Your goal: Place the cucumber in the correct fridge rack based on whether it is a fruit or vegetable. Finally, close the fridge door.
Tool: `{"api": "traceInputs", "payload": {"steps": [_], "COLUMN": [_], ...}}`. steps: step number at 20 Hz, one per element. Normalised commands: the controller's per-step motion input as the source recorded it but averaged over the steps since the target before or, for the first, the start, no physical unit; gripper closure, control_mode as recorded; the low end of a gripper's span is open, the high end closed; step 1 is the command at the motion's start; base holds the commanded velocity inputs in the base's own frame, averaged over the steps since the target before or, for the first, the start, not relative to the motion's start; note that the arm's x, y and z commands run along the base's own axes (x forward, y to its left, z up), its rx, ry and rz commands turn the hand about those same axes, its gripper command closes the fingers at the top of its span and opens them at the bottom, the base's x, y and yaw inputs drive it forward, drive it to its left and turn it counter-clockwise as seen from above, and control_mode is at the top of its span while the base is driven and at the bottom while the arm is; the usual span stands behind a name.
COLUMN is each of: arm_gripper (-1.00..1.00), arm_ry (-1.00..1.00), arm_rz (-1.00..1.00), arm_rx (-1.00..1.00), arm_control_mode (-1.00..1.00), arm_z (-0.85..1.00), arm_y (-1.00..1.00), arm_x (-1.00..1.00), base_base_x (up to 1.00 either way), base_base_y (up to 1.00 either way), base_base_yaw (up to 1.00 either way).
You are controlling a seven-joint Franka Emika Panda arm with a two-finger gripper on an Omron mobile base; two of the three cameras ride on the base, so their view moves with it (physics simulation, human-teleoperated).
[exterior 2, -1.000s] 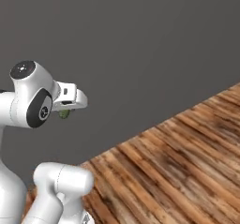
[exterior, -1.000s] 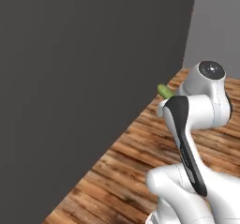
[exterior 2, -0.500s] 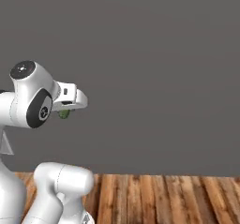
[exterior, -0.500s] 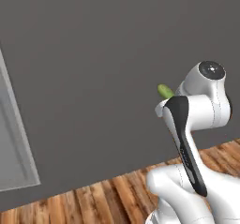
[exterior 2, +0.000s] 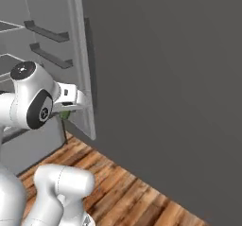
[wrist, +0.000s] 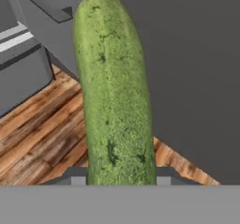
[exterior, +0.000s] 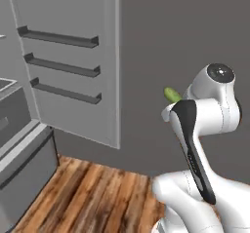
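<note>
My gripper (wrist: 117, 175) is shut on the cucumber (wrist: 115, 92), a green stick that runs up the middle of the hand view, away from the hand. From the left base view, the cucumber's tip (exterior: 171, 94) pokes out behind the arm's upper link. In the right base view the cucumber (exterior 2: 64, 114) hangs under the hand. The fridge door (exterior: 73, 56) stands open to my left, its inner face with three dark bins toward me. I also see the fridge door's edge (exterior 2: 83, 64). Thin shelf edges show at the far left; the lower one looks like the fridge rack (exterior 2: 10, 57).
A low grey drawer front (exterior: 27, 161) sits at the fridge's bottom left. A dark grey wall (exterior 2: 179, 78) fills the right side. Wood floor (exterior: 93, 198) lies between me and the fridge.
The whole picture has shifted as the base turned: the open fridge door and drawer have come into view at the left. The arm and the held cucumber keep the same pose.
</note>
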Motion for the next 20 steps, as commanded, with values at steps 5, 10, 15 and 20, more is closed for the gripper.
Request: {"api": "traceInputs", "payload": {"steps": [5, 10, 15, 20], "arm_gripper": [1.0, 1.0, 1.0, 1.0], "arm_ry": [0.0, 0.0, 0.0, 0.0], "arm_rz": [0.0, 0.0, 0.0, 0.0], "arm_rx": [0.0, 0.0, 0.0, 0.0], "arm_control_mode": [1.0, 1.0, 1.0, 1.0], "arm_z": [0.0, 0.0, 0.0, 0.0], "arm_y": [0.0, 0.0, 0.0, 0.0], "arm_x": [0.0, 0.0, 0.0, 0.0], "base_base_x": [-0.05, 0.19, 0.87, 1.0], "base_base_y": [-0.11, -0.01, -0.26, -0.11], "base_base_yaw": [0.99, 0.9, 0.33, 0.15]}}
